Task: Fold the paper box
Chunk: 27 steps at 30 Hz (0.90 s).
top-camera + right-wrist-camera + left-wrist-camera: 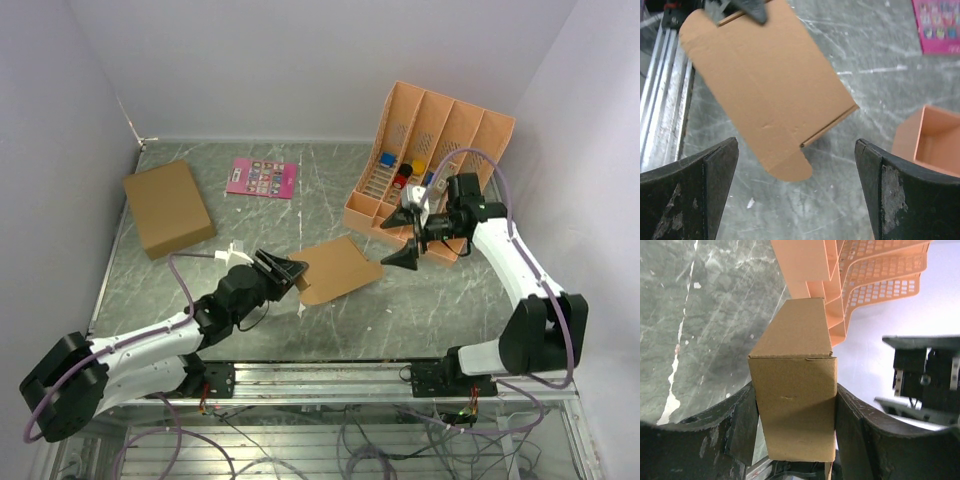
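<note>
The paper box (338, 268) is a flattened brown carton held just above the middle of the table. My left gripper (290, 272) is shut on its left end. In the left wrist view the carton (795, 390) stands between both black fingers (740, 425), touching each. My right gripper (408, 238) hovers to the right of the carton, open and apart from it. Seen from the right wrist, the box (765, 85) lies beyond the wide-spread gripper (795, 165), and its rounded tab flap (792, 167) points toward the gap without touching either finger.
A larger brown cardboard box (167, 207) lies at the back left. A pink card (262, 177) is behind the middle. An orange slotted organizer (430, 165) with small coloured items stands at the back right, close behind the right gripper. White walls enclose the table.
</note>
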Available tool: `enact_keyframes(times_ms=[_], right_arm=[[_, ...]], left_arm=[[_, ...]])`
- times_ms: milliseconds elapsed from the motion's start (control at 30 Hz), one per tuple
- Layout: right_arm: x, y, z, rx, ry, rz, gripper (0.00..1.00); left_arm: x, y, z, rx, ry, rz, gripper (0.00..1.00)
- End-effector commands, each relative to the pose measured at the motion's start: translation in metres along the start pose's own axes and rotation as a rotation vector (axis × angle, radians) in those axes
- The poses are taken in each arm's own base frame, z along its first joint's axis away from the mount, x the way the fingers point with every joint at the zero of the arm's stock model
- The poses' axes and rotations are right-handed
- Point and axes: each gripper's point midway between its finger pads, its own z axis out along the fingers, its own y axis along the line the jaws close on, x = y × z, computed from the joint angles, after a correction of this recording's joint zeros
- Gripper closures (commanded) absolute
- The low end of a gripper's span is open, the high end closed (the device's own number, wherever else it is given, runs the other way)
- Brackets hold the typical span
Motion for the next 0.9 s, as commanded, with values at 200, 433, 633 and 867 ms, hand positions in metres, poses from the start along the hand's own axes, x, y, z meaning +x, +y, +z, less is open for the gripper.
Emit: enact_keyframes(times_ms=[200,433,633,867], right_arm=[[-0.011,0.048,0.059,-0.023,0.150,-0.567,0.00],[-0.006,0.044,0.087,0.085,0.213,-0.672,0.00],[0.006,0.044,0.102,0.158,0.233,-0.732,0.00],[0.018,0.039,0.115,0.245,0.232,-0.802,0.01]], left_arm=[[-0.017,-0.008,0.003,-0.145,0.037,-0.169,0.52],[-0.017,-0.010,0.006,-0.188,0.074,-0.252,0.53],[-0.017,-0.010,0.007,-0.195,0.075,-0.316,0.53],[-0.017,-0.008,0.007,-0.198,0.071,-0.372,0.53]])
